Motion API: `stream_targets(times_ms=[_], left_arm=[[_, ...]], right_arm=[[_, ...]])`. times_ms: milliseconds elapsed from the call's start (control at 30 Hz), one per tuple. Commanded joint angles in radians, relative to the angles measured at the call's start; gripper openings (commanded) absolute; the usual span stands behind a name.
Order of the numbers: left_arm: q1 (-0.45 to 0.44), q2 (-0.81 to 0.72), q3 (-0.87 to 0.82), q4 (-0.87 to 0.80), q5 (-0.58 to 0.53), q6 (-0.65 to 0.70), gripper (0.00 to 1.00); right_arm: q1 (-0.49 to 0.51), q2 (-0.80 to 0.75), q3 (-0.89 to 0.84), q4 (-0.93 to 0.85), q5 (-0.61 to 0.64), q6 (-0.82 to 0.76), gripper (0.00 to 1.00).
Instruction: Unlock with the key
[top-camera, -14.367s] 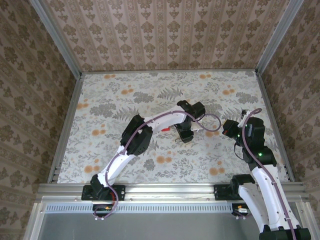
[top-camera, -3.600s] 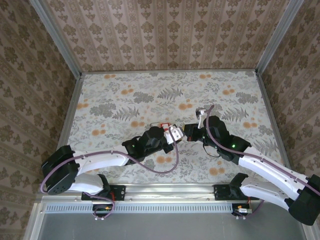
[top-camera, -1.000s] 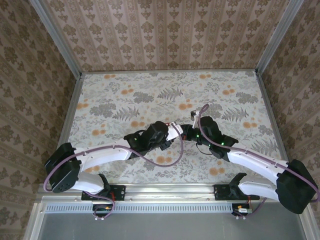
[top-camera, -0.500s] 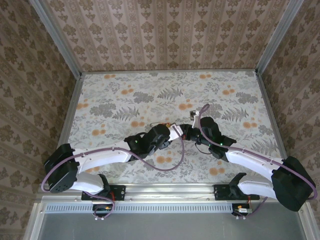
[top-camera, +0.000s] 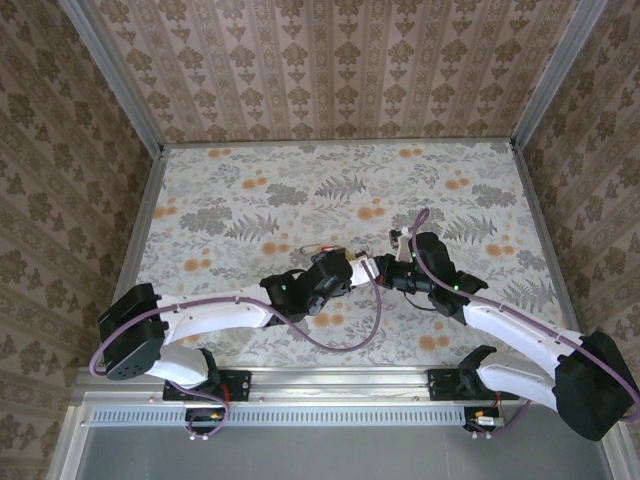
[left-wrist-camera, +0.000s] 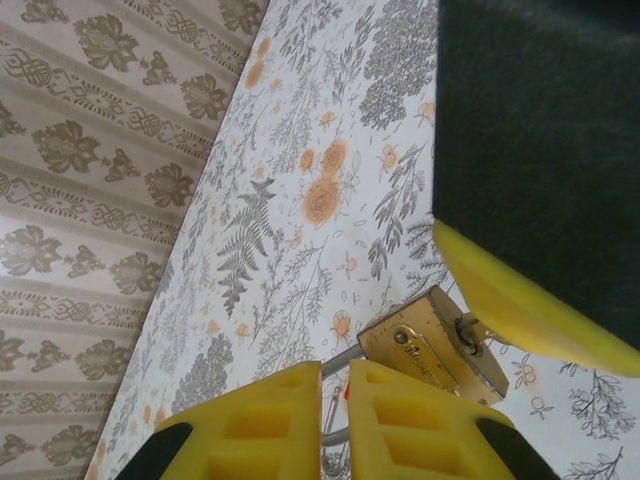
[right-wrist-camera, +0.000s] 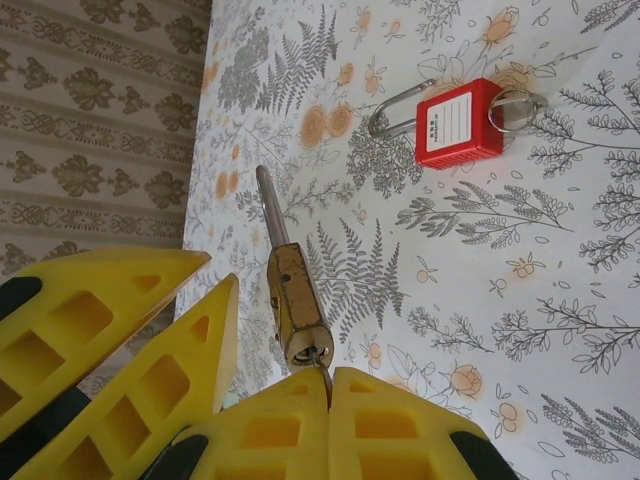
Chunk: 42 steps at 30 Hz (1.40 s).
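Brass padlock (right-wrist-camera: 293, 298) appears raised off the floral table (right-wrist-camera: 560, 300), between the two grippers, which meet tip to tip near the table's middle. Right gripper (right-wrist-camera: 328, 385): jaws closed together on the key (right-wrist-camera: 322, 372). A short length of blade shows between the fingertips and the keyhole; the head is hidden by the pads. Key, lock body and shackle (right-wrist-camera: 265, 200) lie on one line, running straight out from the right jaws toward the left gripper (left-wrist-camera: 335, 372). The turn therefore falls to the right arm, about that line, judged as a wrist roll with no sideways load on the blade. On the left gripper the fingers are drawn close with a narrow gap, and the shackle runs toward that gap; whether they clamp it cannot be told. If that grip is loose, the body is likely to rotate with the key. The left fingers stand just beside the lock body, so contact with the right pads is a risk. Red lock with white label (right-wrist-camera: 458, 125) lies flat on the table, well apart, no obstruction
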<state>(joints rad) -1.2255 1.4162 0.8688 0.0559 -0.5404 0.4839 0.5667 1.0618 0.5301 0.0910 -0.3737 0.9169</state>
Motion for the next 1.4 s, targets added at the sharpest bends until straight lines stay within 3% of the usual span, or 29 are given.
stream_targets(times_ms=[0, 100, 167, 300, 467, 600, 700, 1033, 1367], left_arm=[[-0.071, -0.021, -0.014, 0.061, 0.120, -0.008, 0.16], [-0.051, -0.098, -0.016, 0.043, 0.107, -0.016, 0.21], [-0.017, -0.164, -0.012, 0.002, 0.104, -0.015, 0.30], [0.094, -0.311, -0.025, -0.048, 0.114, -0.045, 0.43], [0.172, -0.389, -0.050, -0.071, 0.181, -0.109, 0.46], [0.177, -0.344, -0.038, -0.112, 0.168, -0.100, 0.49], [0.172, -0.294, -0.014, -0.151, 0.198, -0.078, 0.59], [0.021, -0.119, 0.138, -0.367, 0.195, 0.065, 0.80], [0.021, -0.013, 0.205, -0.412, 0.270, 0.106, 0.85]], right_arm=[[0.007, -0.010, 0.037, 0.079, -0.012, -0.001, 0.00], [-0.020, -0.041, 0.024, 0.065, -0.009, -0.011, 0.00], [-0.045, -0.058, 0.022, 0.047, -0.032, -0.023, 0.00], [-0.062, -0.089, 0.008, 0.035, -0.056, -0.041, 0.00], [-0.067, -0.089, 0.001, 0.036, -0.070, -0.041, 0.00], [-0.071, -0.090, 0.010, 0.030, -0.110, -0.076, 0.00], [-0.082, -0.078, 0.036, -0.021, -0.150, -0.136, 0.00], [-0.119, -0.054, 0.080, -0.108, -0.261, -0.224, 0.00], [-0.117, -0.078, 0.102, -0.172, -0.305, -0.275, 0.00]])
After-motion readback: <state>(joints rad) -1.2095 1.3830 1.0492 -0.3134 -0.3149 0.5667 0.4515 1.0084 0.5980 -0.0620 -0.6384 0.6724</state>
